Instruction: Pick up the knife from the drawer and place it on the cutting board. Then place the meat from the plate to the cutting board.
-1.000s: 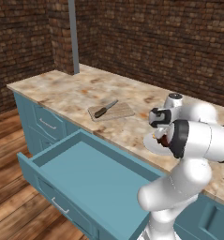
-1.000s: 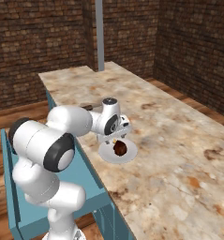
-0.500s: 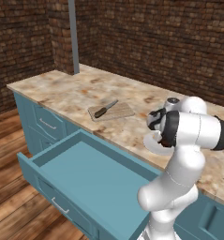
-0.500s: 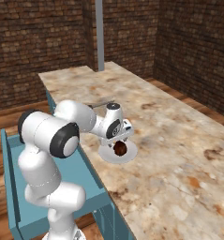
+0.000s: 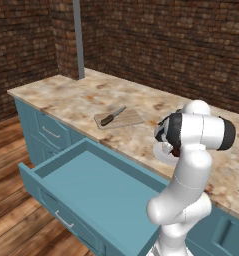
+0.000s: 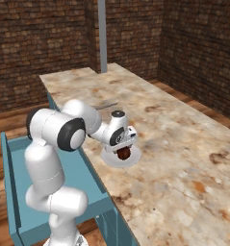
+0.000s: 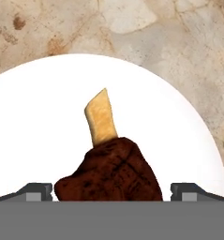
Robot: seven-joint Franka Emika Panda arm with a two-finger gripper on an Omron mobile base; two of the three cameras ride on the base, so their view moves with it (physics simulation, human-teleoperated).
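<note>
The knife [image 5: 112, 116], silver blade and dark handle, lies across the light wooden cutting board [image 5: 125, 119] on the counter. The wide teal drawer [image 5: 93, 186] stands pulled out with a bare flat floor. Right of the board, the meat [image 6: 123, 153], a dark reddish-brown lump with a pale bone stub, rests on the round white plate [image 6: 111, 160]. My gripper [image 6: 125, 146] hangs open just above it. In the hand view the meat [image 7: 111, 174] sits between my two fingertips [image 7: 36, 191], which are apart from its sides, with the plate [image 7: 38, 117] beneath.
A marbled beige counter [image 6: 184, 144] runs along the brick wall, with a grey post [image 5: 78, 40] at its far end. The drawer [image 6: 10, 192] juts out in front of the base. Smaller teal drawer fronts [image 5: 48, 132] are below the counter's left end.
The hand has sunk closer to the plate and the arm's forearm has swung round. The jaws have stayed wide apart. Knife, board and meat have not moved.
</note>
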